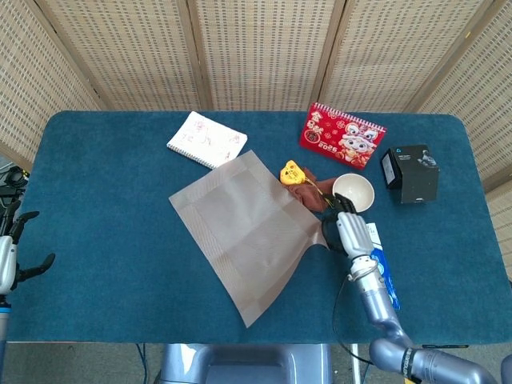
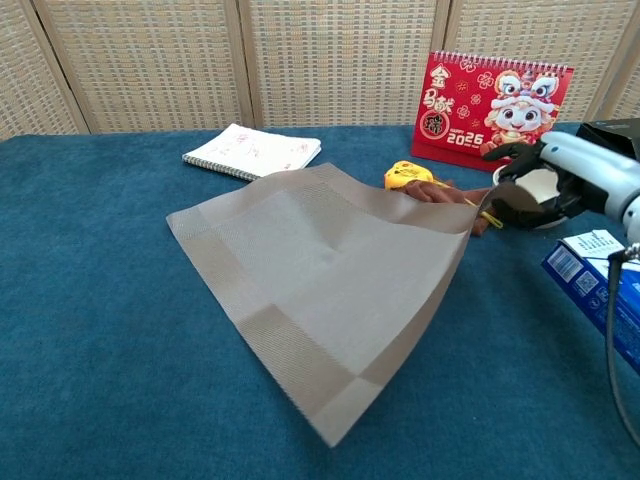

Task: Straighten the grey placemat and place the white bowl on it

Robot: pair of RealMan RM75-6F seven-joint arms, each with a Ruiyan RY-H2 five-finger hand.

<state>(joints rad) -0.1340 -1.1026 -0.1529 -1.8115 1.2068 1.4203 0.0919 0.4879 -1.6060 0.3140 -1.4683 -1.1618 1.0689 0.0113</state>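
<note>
Pinching the grey placemat's (image 2: 320, 290) lifted corner, the right hand (image 2: 535, 190) is risking knocking the white bowl (image 1: 354, 192) just behind it; left hand (image 1: 6, 264) idling, fingers apart.

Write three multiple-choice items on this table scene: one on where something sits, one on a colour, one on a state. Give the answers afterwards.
1. Where does the spiral notepad lie?
A. beyond the grey placemat, towards the screen
B. on the black box
C. inside the white bowl

2. What colour is the desk calendar?
A. green
B. red
C. grey

3. How does the placemat lie?
A. rolled into a tube
B. folded in half
C. skewed, with one corner lifted by the right hand

Answers:
1 A: in the head view the notepad lies just past the placemat's far edge.
2 B: its face is red with a 2026 print.
3 C: in the chest view the fingers hold a raised corner, and the mat sits diagonally on the table.
</note>
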